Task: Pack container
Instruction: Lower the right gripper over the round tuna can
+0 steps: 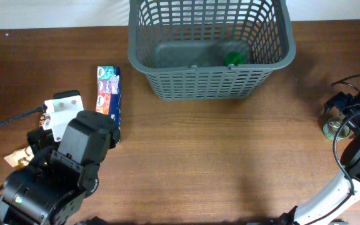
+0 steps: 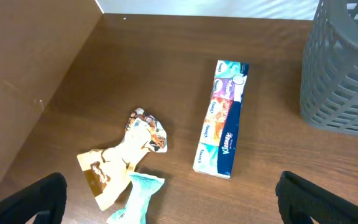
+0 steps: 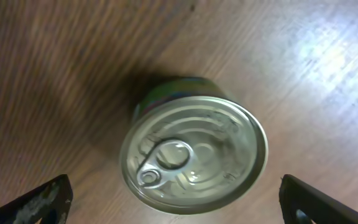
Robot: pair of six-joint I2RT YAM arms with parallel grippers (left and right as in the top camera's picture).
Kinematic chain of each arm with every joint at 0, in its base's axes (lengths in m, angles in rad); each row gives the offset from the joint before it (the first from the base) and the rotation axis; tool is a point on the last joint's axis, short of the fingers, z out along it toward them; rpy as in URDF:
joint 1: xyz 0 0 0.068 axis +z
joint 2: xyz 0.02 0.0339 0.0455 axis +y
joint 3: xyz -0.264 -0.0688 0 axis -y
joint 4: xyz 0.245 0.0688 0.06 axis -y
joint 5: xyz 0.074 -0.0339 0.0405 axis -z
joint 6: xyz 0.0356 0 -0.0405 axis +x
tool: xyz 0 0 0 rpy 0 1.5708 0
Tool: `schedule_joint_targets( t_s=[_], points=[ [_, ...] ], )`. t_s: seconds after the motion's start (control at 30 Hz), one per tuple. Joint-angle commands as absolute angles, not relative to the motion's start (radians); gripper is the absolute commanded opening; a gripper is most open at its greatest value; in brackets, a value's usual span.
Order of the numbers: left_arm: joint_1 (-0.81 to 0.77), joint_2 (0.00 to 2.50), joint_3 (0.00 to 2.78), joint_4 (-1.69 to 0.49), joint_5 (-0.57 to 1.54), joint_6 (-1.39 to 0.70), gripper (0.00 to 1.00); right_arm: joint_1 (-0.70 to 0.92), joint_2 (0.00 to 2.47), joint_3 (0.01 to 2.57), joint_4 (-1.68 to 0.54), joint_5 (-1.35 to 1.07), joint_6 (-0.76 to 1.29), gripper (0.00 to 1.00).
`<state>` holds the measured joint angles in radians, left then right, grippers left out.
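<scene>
Container (image 1: 205, 81) far off, well apart from left tool (image 2: 176, 202) and right tool (image 3: 179, 199); the 2 tools wide open, empty.

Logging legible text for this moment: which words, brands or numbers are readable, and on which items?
"Kleenex": on the dark blue panel of the tissue multipack, left wrist view.
Logos on the pack's other panels: too small to read for certain.
Print on the crumpled snack wrappers: blurred, unreadable.
Lid of the tin can: embossed rings and a pull tab, no text.
grey basket: no text.
</scene>
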<state>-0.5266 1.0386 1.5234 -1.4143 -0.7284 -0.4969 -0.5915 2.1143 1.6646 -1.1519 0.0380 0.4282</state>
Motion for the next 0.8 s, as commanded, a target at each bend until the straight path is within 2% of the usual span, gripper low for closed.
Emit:
schedule_joint_targets(
  t_s=[0.0, 0.77],
  points=[
    [-0.521, 1.039, 1.534, -1.415, -0.718, -0.492, 1.0, -0.596, 2.134, 1.658, -1.143, 0.018, 0.397, 0.99],
    [-0.521, 1.039, 1.534, -1.415, -0.718, -0.492, 1.0, -0.596, 2.134, 1.658, -1.137, 0.1, 0.426, 0.99]
  ],
)
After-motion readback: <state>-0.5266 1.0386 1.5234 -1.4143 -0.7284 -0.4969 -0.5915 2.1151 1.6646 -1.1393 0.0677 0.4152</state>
